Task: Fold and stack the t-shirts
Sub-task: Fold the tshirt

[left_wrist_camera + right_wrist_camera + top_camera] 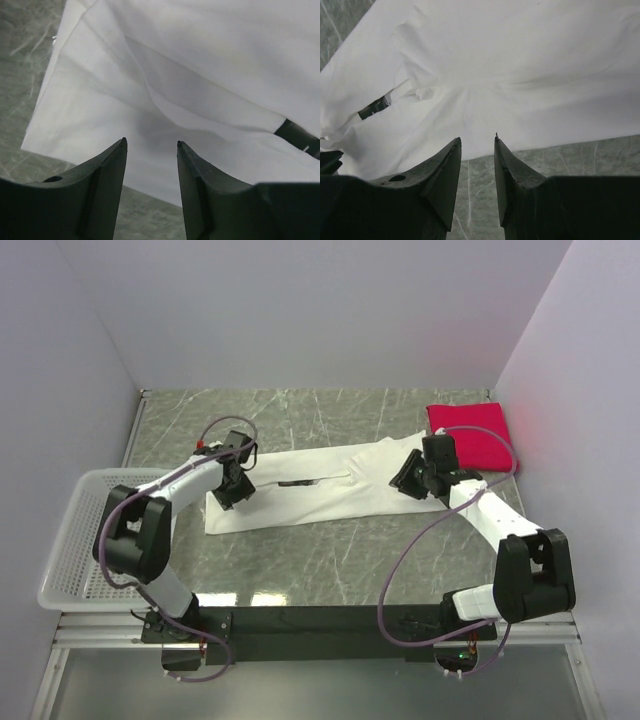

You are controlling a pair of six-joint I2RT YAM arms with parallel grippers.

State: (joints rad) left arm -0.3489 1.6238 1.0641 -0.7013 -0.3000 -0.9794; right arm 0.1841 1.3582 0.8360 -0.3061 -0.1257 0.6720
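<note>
The white t-shirt (330, 485) lies folded into a long strip across the middle of the table, with a small black print showing. It fills the left wrist view (200, 75) and the right wrist view (520, 65). The red t-shirt (472, 435) lies folded square at the back right. My left gripper (232, 492) is open and empty over the shirt's left end, its fingertips (121, 145) above the cloth near the near edge. My right gripper (408, 480) is open and empty over the shirt's right end, at its near edge.
A white mesh basket (75, 540) stands at the left edge of the table. The grey marble tabletop (330, 570) shows in front of the shirt. White walls close in the back and both sides.
</note>
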